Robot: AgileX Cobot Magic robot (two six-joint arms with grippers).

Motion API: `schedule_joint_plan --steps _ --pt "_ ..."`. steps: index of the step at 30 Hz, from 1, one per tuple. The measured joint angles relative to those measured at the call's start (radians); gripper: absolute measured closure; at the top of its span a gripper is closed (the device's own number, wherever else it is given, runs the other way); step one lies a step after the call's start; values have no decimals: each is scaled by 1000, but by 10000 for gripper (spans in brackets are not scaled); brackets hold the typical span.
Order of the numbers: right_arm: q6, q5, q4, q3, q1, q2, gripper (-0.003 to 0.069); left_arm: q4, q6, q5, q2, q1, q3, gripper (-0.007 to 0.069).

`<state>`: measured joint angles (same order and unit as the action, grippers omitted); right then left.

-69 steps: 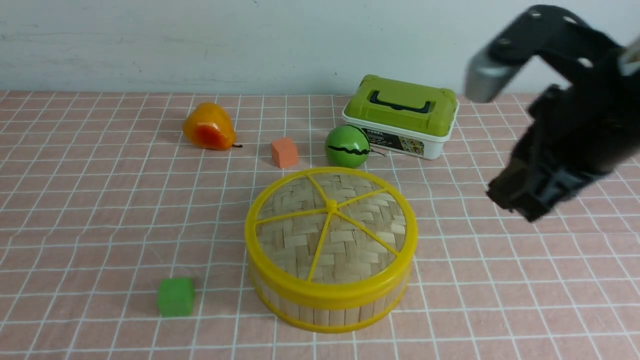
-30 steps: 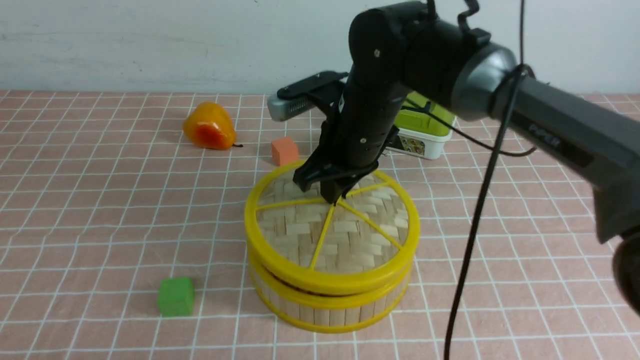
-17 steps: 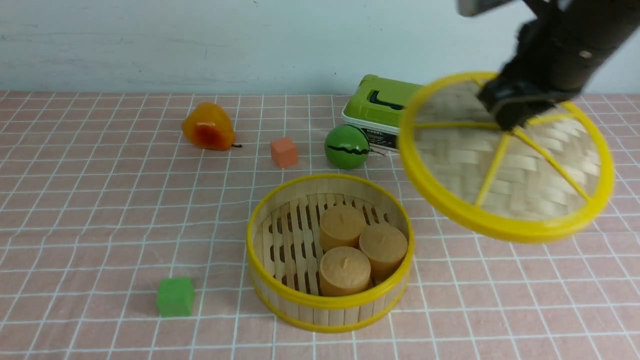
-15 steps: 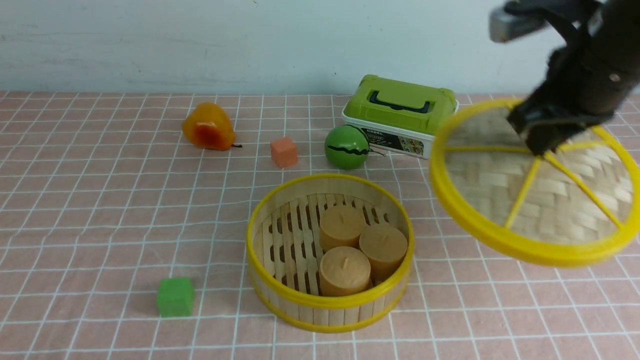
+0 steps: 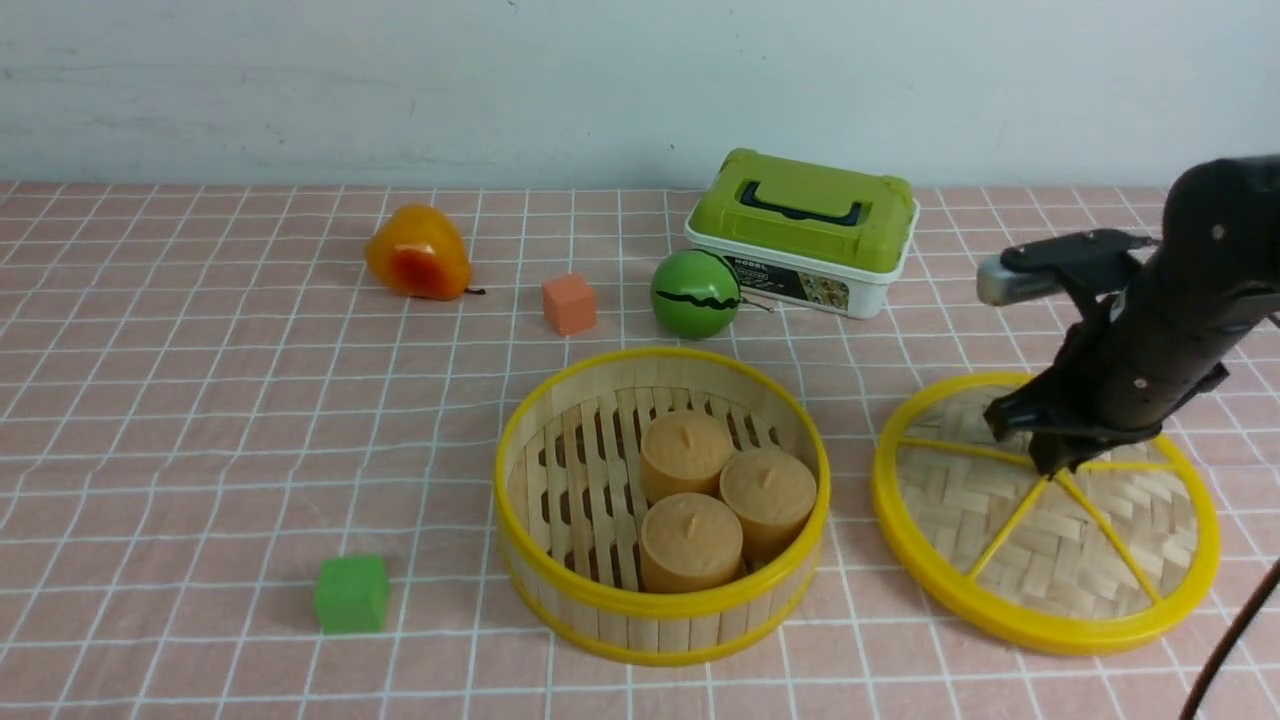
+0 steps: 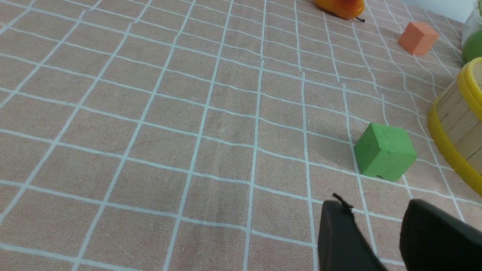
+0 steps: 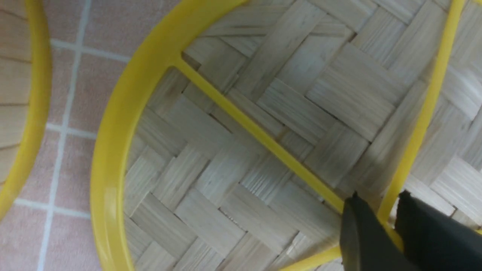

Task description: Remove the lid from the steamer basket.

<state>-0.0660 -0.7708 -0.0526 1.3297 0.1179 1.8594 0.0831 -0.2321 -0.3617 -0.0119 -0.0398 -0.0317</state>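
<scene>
The steamer basket [image 5: 660, 610] stands uncovered mid-table, its yellow rim also at the edge of the left wrist view [image 6: 459, 124] and right wrist view [image 7: 34, 94]. To its right the lid [image 5: 1000, 560] lies level on the cloth, touching or barely above it, woven bamboo with yellow spokes [image 7: 263, 124]. My right gripper [image 5: 1050, 462] comes down on the lid's centre, its jaws [image 7: 379, 196] shut on the yellow hub where the spokes meet. My left gripper [image 6: 376, 210] hovers low over the cloth near a green cube, jaws apart and holding nothing.
Three tan cylinders [image 5: 715, 490] sit inside the basket. A green cube [image 5: 351, 592] lies front left. Behind the basket are an orange cube [image 5: 569, 303], a green striped ball [image 5: 695, 293], a white box with green lid [image 5: 803, 230] and an orange pear [image 5: 418, 254].
My right gripper closed on the lid's hub, lifted the lid off the basket, swung it right, and lowered it to the cloth beside the basket.
</scene>
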Motion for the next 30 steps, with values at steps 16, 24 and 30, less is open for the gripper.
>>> schedule_joint_plan --steps 16,24,30 --pt "-59 -143 -98 33 1 -218 208 0 0 0 0 0 0 386" --pt "-135 -121 -207 -86 1 -705 379 0 0 0 0 0 0 386" --pt "-135 -39 -214 -325 1 -1061 644 0 0 0 0 0 0 386"
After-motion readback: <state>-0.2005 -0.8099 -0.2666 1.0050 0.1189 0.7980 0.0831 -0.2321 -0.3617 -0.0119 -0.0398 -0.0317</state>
